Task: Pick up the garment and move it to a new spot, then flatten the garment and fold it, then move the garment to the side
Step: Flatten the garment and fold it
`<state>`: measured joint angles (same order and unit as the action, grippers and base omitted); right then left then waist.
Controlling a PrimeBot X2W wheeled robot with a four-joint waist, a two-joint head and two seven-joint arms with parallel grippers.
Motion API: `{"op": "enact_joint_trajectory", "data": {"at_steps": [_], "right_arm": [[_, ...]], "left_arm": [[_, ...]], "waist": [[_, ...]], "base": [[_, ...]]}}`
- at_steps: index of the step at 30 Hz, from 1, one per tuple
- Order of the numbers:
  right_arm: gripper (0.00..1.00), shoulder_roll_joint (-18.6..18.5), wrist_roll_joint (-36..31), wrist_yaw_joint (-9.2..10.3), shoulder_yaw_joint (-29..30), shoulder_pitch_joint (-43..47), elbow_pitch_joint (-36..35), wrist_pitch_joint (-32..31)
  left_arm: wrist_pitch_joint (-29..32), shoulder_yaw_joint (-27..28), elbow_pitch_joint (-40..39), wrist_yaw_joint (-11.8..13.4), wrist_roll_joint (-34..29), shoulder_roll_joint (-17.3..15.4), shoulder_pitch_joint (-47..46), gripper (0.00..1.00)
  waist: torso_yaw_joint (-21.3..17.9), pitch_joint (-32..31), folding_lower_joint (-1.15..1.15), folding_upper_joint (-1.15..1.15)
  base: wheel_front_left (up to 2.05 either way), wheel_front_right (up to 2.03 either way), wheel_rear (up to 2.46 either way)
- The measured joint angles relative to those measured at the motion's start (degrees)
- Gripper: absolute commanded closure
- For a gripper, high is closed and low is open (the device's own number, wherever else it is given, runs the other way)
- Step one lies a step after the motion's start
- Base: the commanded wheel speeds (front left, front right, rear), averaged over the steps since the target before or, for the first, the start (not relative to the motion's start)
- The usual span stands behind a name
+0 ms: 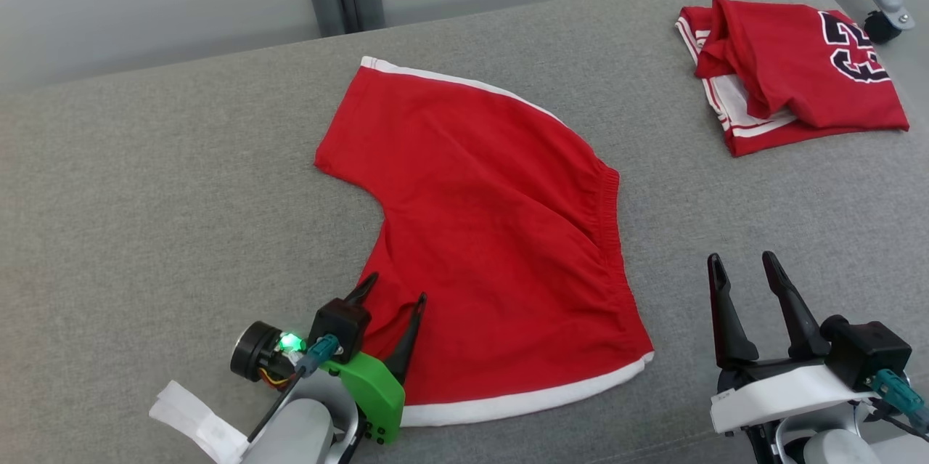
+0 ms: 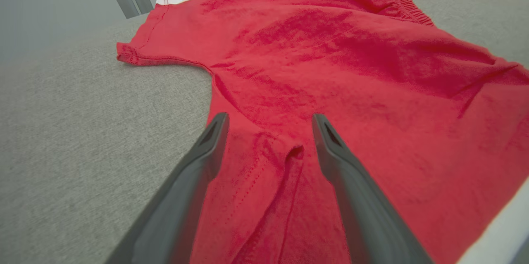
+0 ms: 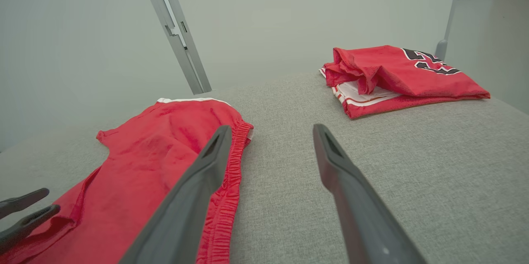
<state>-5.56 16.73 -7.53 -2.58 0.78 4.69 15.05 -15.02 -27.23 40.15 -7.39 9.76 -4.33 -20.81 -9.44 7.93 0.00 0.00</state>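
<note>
Left hand [image 1: 395, 288] stands open, its fingers low over the inner leg seam [image 2: 289, 152] of the red shorts [image 1: 493, 232], which lie almost flat in the middle of the grey surface [image 1: 145, 195]. Right hand [image 1: 742, 258] is open too, over bare surface just beside the waistband [image 1: 608, 217], and holds nothing. If the left one closes here, it may catch only the upper layer at the small raised fold. A pull would then drag and wrinkle the shorts instead of folding them.
</note>
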Motion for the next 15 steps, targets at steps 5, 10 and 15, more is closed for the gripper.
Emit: {"op": "enact_joint_trajectory", "data": {"at_steps": [5,10,15], "right_arm": [[0.00,0.1,0.1,0.01,0.3,-0.5,-0.1,0.0],[0.00,0.2,0.1,0.01,0.5,-0.6,-0.1,0.0],[0.00,0.3,0.1,0.00,0.3,-0.8,-0.3,0.0]], "left_arm": [[0.0,-0.9,2.3,0.0,0.8,-0.2,-1.0,0.00],[0.0,-1.7,4.6,0.0,1.8,-0.5,-1.0,0.72],[0.0,-2.2,4.3,0.0,3.3,-0.4,-1.8,1.00]], "waist": [[-1.4,1.4,0.00,0.00],[-1.8,1.6,0.00,0.00],[-1.8,1.4,0.00,0.00]], "base": [[0.00,0.00,0.00],[0.00,0.00,0.00],[0.00,0.00,0.00]]}}
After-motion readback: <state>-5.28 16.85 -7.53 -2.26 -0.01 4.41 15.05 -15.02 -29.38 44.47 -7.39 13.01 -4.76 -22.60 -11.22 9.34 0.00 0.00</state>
